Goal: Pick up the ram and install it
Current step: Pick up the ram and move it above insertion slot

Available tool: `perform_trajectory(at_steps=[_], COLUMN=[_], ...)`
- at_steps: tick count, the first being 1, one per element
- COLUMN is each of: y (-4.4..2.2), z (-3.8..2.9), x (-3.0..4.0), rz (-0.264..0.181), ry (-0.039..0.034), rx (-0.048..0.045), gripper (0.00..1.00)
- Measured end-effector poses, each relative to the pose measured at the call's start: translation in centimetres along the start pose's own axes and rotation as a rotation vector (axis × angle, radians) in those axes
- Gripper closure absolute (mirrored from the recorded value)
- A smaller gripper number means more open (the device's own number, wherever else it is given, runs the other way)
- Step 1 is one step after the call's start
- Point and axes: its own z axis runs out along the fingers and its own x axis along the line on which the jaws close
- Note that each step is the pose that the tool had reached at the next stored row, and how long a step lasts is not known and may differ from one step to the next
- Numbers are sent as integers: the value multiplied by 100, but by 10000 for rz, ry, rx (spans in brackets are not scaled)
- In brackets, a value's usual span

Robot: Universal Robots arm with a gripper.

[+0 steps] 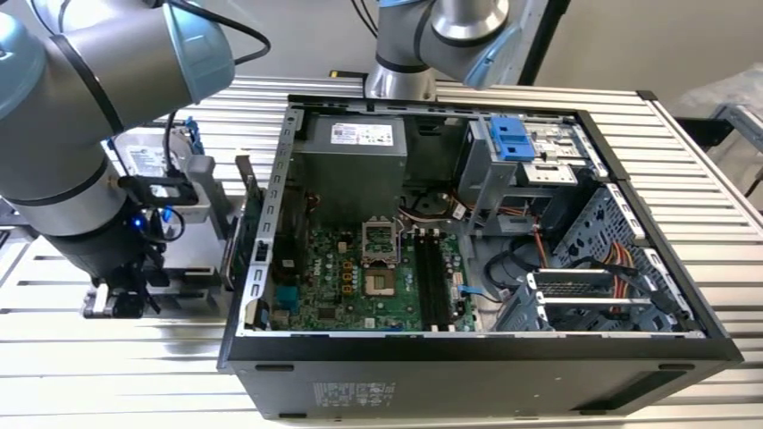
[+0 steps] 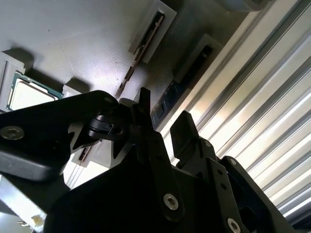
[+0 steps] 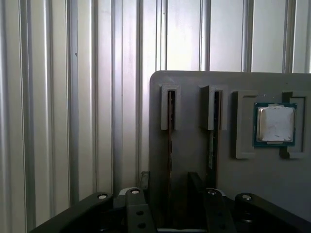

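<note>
The ribbed metal table [image 1: 96, 366] spans the whole exterior view. An open computer case [image 1: 477, 349] lies on it across the centre and right of the frame, with its motherboard [image 1: 357, 277] facing up. The grey arm [image 1: 71, 152] takes up the upper left of that frame and reaches down outside the case wall, on the exterior view's left. The gripper [image 1: 120, 302] hangs in the lower left corner, low and near the table.

In both wrist views a flat grey tray [image 3: 194, 82] rests on the table's ribs. Two thin sticks stand on their long edges in it, side by side, each with its far end held in a small raised slot. The gripper [image 3: 169, 182] is spread wide, with one of its fingers [image 3: 195, 187] on each side of the ram [image 3: 170, 145], the stick farther from the chip. In the first wrist view a gap shows between the ram and each finger, so nothing is pinched. The second wrist view shows the ram [image 2: 167, 102] running in between the two dark fingertips.

The second stick [image 3: 212, 141] stands just beside it, outside the fingers. Beyond that, a small square silver-topped chip [image 3: 275, 124] lies flat in its own recess of the tray
</note>
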Motion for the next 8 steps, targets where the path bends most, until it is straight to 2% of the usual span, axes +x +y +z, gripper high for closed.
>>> perform_trajectory(at_steps=[8], y=[0], z=[0], x=[9], rz=[-1], ry=[0], rx=[0], gripper=[0])
